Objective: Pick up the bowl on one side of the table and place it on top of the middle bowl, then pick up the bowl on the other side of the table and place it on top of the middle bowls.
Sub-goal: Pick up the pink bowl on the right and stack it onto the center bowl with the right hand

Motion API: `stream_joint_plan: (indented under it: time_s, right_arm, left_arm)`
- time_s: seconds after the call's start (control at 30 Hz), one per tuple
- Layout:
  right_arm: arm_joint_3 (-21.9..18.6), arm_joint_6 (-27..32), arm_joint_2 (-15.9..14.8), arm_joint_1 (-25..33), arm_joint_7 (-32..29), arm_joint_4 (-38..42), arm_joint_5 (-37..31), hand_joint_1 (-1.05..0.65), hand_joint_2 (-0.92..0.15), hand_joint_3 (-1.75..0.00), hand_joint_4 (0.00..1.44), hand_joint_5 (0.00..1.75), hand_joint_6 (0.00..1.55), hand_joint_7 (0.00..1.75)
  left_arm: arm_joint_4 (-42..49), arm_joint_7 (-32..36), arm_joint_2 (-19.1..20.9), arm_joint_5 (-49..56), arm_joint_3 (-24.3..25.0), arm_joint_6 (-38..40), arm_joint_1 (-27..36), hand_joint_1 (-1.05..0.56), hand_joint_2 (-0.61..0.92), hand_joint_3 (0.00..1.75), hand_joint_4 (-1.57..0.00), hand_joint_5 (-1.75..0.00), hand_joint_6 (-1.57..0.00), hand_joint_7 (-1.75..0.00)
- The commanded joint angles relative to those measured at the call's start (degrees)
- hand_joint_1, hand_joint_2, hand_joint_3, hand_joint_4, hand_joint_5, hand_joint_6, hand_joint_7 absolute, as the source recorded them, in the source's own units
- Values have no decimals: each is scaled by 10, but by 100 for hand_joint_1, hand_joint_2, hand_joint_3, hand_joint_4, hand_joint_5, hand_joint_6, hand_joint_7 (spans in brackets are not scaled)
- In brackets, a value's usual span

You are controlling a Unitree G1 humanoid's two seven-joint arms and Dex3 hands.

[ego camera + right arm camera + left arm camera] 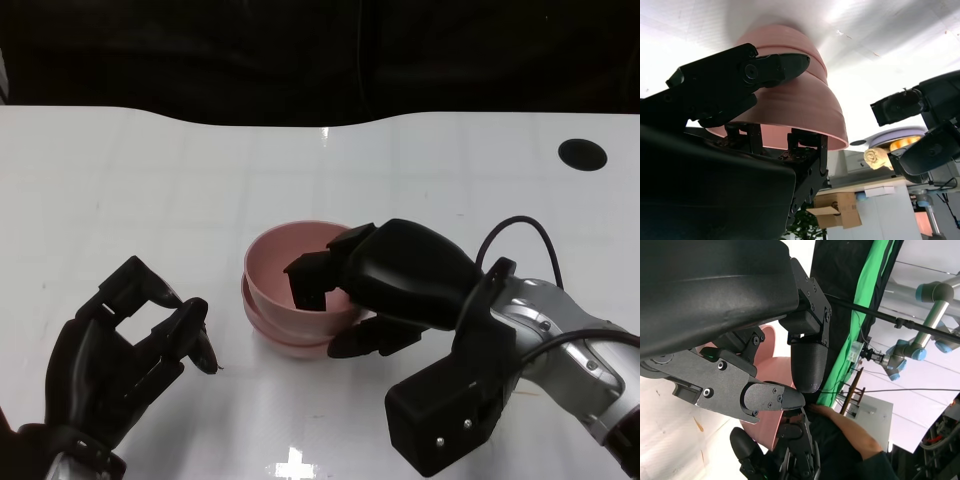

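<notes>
Table (150,170): white surface with a dark round hole (583,153) near its far right corner.
Stack (262,322): pink bowls nested at the middle of the table; rims of the lower ones show beneath the top one.
Top bowl (285,270): upright, being set onto the stack, gripped at its right rim.
Right hand (375,285): holds the top bowl, fingers (308,278) hooked over the rim into the bowl, others under its outer wall.
Left hand (125,335): left of the stack, apart from it, fingers nearly closed and holding nothing, above the table.
Person's arm (850,437): visible beyond the table in the left wrist view.
</notes>
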Motion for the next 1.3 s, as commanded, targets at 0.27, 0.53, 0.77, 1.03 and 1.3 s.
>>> stream_joint_plan:
  time_s: [0.27,0.53,0.77,1.03,1.3]
  right_arm:
    - [14,-27,10,-47,-45,73,-25,-20,-92,-19,76,164,71,126]
    - [24,-49,21,-77,-88,137,-35,-21,-92,-21,77,172,67,141]
    - [29,-41,32,-98,-92,167,-40,-19,-92,-18,76,172,70,132]
    - [35,-43,41,-115,-114,208,-45,-20,-92,-21,77,174,67,144]
    - [44,-52,52,-127,-140,255,-46,-21,-92,-23,78,168,75,127]
  left_arm:
    - [0,3,-5,-6,5,-2,1,-20,87,40,-95,-175,-64,-175]
    - [3,1,-6,-14,7,1,0,-19,86,42,-93,-175,-65,-175]
    - [9,0,-3,-6,5,-9,0,-20,85,42,-92,-175,-64,-175]
    - [13,-3,-3,-7,6,-11,-1,-19,84,42,-92,-175,-63,-175]
    - [12,-5,-2,-10,6,-9,-1,-19,85,42,-91,-175,-62,-175]
